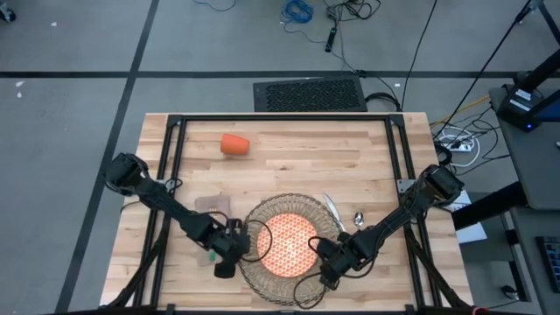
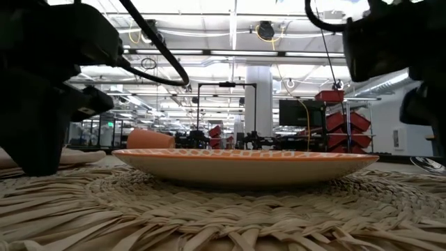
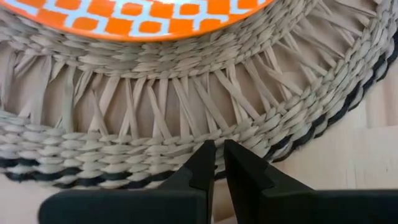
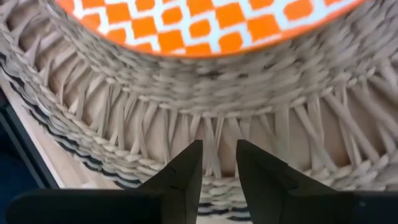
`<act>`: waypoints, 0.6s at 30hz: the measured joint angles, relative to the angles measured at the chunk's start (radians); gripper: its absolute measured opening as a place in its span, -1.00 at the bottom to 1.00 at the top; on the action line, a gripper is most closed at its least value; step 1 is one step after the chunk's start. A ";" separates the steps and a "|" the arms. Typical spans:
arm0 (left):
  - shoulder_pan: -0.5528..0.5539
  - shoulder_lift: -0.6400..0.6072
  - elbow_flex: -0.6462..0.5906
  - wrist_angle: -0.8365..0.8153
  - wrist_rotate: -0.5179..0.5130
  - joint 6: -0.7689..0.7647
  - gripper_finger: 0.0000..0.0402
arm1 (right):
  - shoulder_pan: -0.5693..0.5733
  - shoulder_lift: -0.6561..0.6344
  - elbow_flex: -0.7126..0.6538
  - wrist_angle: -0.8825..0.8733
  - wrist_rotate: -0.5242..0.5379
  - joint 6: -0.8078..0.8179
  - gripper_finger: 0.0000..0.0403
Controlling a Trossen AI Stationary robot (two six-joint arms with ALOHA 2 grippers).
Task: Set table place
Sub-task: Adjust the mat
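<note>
Plate (image 1: 287,241) sits mid-mat | mat (image 1: 289,289) near table (image 1: 289,162) front edge | left gripper (image 1: 229,255) at mat's 9 o'clock, pinching its rim | right gripper (image 1: 329,269) at 4 o'clock, fingers narrow over rim | cup (image 1: 234,144) on its side, 11 o'clock

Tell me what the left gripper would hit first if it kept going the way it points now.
Probably the woven placemat: the left gripper, nearly shut, already sits at its dark-edged rim. Past the weave lies the orange-patterned plate. How high the fingertips ride above the mat is unclear, so they may skim over it instead.
</note>
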 joint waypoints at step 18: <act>0.073 0.028 0.002 -0.083 -0.032 0.053 -0.89 | -0.125 0.083 0.004 0.080 -0.119 -0.175 -0.57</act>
